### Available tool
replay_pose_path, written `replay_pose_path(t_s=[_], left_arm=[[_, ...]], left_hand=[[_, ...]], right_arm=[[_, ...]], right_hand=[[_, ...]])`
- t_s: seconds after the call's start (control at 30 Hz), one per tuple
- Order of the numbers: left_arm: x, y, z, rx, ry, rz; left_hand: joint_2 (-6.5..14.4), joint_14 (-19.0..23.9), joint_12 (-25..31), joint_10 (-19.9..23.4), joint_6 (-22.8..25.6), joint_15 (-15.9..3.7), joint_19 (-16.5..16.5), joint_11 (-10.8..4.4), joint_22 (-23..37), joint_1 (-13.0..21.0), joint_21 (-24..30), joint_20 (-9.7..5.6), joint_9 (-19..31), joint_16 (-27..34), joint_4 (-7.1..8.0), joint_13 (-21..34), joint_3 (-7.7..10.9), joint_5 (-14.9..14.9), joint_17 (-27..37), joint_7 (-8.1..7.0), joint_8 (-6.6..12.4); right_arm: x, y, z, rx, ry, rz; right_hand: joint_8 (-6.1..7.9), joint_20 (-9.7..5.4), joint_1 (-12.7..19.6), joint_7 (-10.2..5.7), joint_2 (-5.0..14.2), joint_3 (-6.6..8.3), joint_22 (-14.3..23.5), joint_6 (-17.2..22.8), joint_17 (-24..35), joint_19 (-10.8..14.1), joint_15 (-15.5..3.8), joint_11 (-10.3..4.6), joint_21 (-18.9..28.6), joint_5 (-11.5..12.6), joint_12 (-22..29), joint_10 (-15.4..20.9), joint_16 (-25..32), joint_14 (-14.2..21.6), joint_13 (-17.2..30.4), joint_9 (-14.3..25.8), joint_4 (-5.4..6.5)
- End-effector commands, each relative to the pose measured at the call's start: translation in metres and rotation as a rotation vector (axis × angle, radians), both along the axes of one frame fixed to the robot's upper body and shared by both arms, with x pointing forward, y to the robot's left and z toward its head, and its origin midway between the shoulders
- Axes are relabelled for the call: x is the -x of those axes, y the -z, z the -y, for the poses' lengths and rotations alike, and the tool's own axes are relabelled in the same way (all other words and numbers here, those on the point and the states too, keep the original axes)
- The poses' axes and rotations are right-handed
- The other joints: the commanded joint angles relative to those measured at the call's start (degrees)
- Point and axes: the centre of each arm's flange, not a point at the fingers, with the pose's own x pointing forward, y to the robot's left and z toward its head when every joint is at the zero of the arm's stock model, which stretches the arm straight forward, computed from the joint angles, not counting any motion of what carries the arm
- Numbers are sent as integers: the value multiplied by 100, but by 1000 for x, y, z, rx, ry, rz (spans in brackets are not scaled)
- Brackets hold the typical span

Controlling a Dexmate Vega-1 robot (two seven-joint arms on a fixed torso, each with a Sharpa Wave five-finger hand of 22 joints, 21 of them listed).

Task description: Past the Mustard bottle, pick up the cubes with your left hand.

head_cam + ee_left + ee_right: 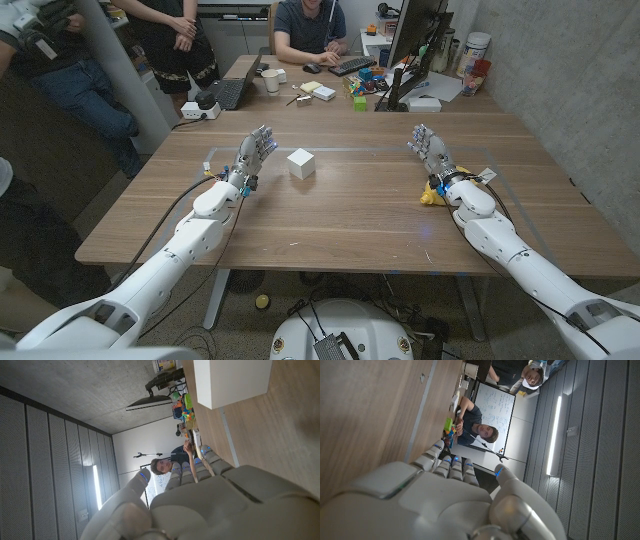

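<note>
A white cube sits on the wooden table, a little left of the middle. My left hand stands just left of it, fingers up and apart, holding nothing, with a small gap to the cube. The left wrist view shows the cube off the palm side of that hand. My right hand is raised over the table's right side, fingers spread and empty. A yellow object, perhaps the mustard bottle, lies partly hidden by my right wrist. The right wrist view shows the right hand beside bare table.
A second table behind holds a laptop, a cup, a keyboard, a monitor and small colourful items. People stand and sit behind it and at the left edge. A grey wall runs along the right.
</note>
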Motion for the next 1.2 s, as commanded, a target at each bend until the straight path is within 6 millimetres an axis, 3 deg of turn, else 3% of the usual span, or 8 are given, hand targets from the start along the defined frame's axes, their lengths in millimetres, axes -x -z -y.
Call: replay_pose_path(t_s=[0.03,0.27,0.47,0.83,0.93,1.2], left_arm=[[4,2,0,-2,-11,-5],[9,-1,0,-3,-103,65],[14,-7,0,-35,-191,112],[20,-24,2,-117,-365,191],[23,-27,3,-118,-394,217],[32,-35,6,-133,-522,292]], left_hand=[[456,-3,35,19,5,42,37,54,23,7,22,1,14,42,6,30,47,23,26,30,41],[440,47,63,109,84,40,81,36,21,33,29,144,16,48,-34,30,69,22,9,0,67],[332,78,72,166,206,28,78,36,17,68,14,207,22,37,-118,31,54,9,-10,-198,96],[192,160,105,282,243,32,65,30,13,90,-9,217,24,52,-205,34,-1,6,-15,-265,91],[179,189,112,323,310,29,83,36,11,123,-12,251,26,51,-252,37,0,14,-16,-409,105],[189,212,117,363,383,21,91,29,10,162,-19,261,28,49,-298,39,12,22,-16,-433,119]], right_arm=[[2,3,2,-7,-6,3],[3,4,3,-9,-5,1],[2,6,4,-13,-7,0],[1,7,7,-19,-8,2],[0,7,9,-19,-6,2],[-2,5,9,-20,-9,5]], right_hand=[[29,-117,42,22,247,39,22,31,23,47,16,30,20,41,29,31,32,-47,21,27,-2],[31,-117,39,20,245,39,22,37,23,48,17,26,19,40,32,41,31,-47,21,27,-1],[31,-120,30,19,242,38,22,39,25,47,18,27,18,40,31,39,32,-47,21,27,5],[32,-116,15,24,230,34,22,46,27,51,13,25,18,39,32,47,30,-47,22,27,13],[32,-113,12,25,228,35,22,46,26,50,15,34,17,39,31,44,30,-45,22,27,14],[31,-114,7,29,224,37,22,46,25,50,14,35,17,40,29,43,28,-45,22,27,16]])
